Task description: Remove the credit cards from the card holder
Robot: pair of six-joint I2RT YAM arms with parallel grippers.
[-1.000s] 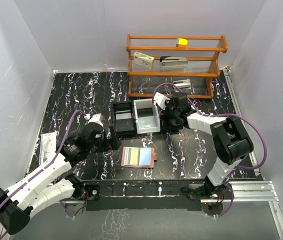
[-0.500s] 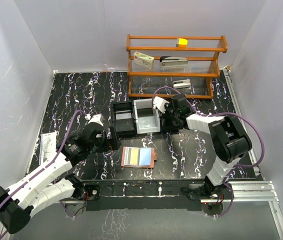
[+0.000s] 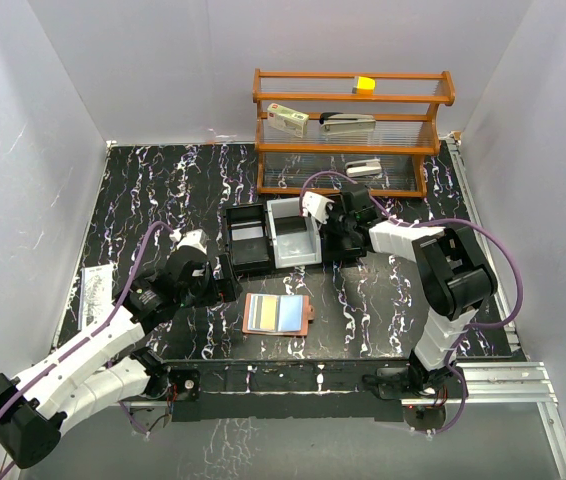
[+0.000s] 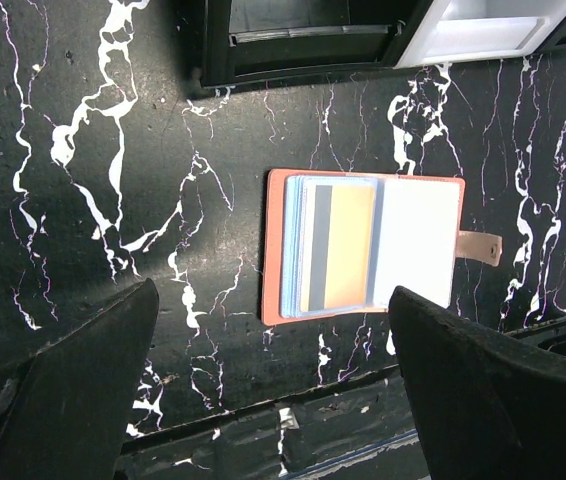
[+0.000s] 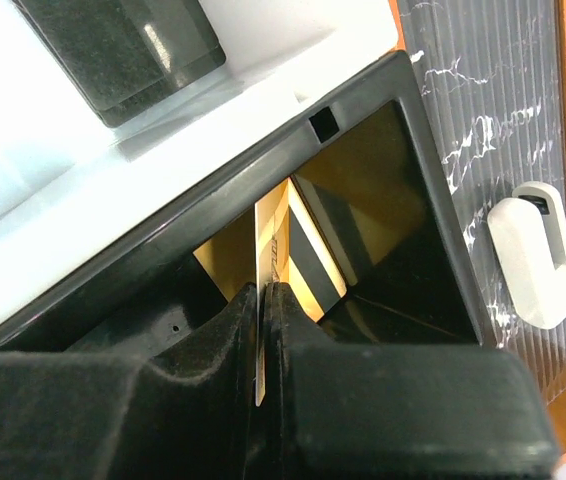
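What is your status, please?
Left gripper open above card holder. Right gripper shut on yellow card in black tray. More cards in holder, nothing covering them.

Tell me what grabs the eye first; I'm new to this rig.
A salmon-pink bifold card holder lies open near the black marbled table's front edge, a yellow-orange plastic card and bluish ones still in it. Behind it, the right hand pinches another yellow-orange card edge-on inside the rightmost of three trays, a black one.
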